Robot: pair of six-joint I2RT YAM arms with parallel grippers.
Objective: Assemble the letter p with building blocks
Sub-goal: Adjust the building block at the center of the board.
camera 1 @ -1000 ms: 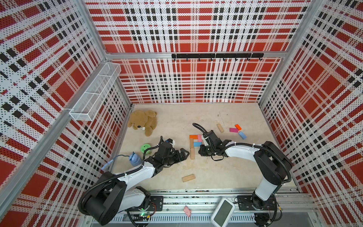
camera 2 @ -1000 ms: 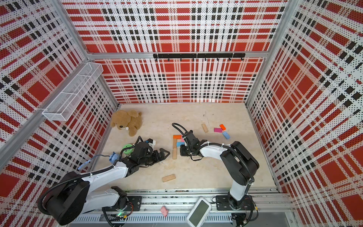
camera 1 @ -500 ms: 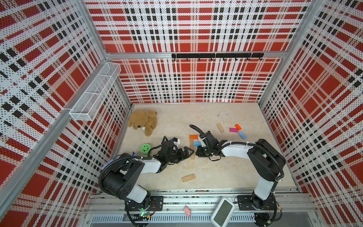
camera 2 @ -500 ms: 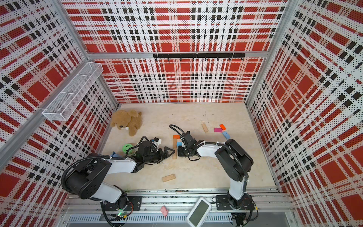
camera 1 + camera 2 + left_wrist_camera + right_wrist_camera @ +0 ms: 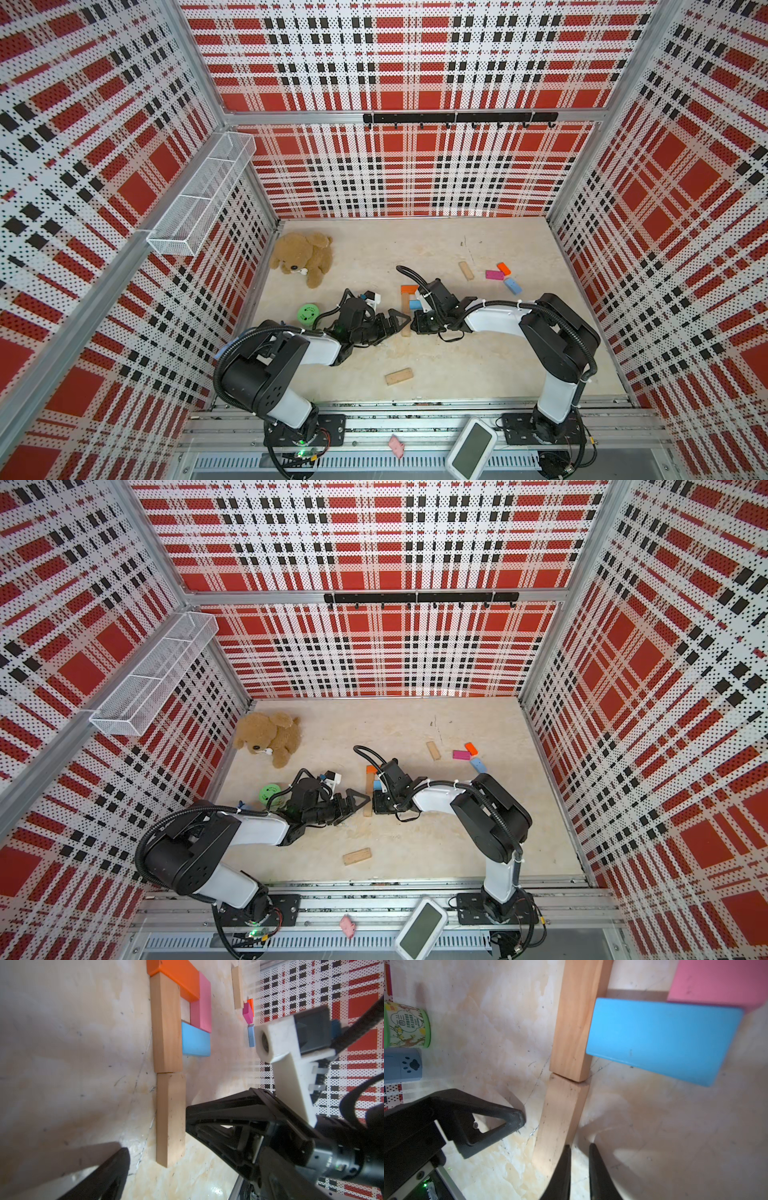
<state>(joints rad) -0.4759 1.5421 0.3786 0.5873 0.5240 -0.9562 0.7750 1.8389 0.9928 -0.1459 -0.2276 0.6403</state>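
Tan lower block (image 5: 560, 1115) lies between left pincer (image 5: 397, 327) and right pincer (image 5: 579, 1147).

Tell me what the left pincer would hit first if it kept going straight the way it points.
Most likely the lower plain tan wooden block of the letter's stem, which lies just ahead of the open left pincer. The nearly shut right pincer sits beyond it; heights are unclear.

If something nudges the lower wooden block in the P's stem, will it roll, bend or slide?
The lower wooden block looks rigid and flat-faced, so it would probably slide, not roll or bend. Lying flat on the table, it seems unlikely to tip. An off-centre push might turn it.
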